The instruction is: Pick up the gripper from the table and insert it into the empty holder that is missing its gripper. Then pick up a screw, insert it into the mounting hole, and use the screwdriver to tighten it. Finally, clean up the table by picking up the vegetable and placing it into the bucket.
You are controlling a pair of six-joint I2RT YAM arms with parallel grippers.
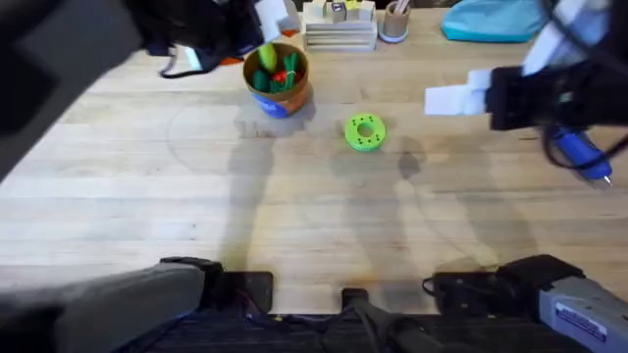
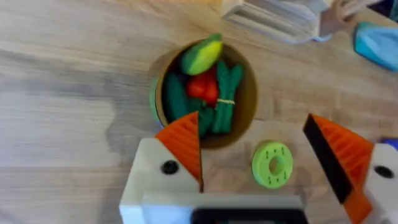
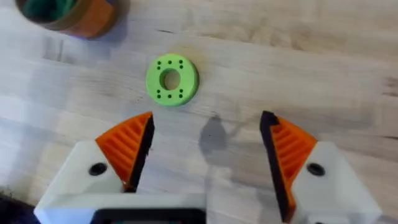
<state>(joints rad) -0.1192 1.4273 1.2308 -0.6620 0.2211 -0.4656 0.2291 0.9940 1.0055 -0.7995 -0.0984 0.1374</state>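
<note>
Overhead faces forward-down; wrist views close, perhaps steep, sharing green disc (image 1: 365, 132).

Vegetable (image 2: 176, 98) in bucket (image 1: 280, 82) — disc (image 1: 365, 132) to its right.

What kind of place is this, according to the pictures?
Probably a robotics workbench or lab table, not a kitchen. The wooden table holds a bucket of toy vegetables, a green ring-shaped disc with small holes, and a blue powered screwdriver.
</note>
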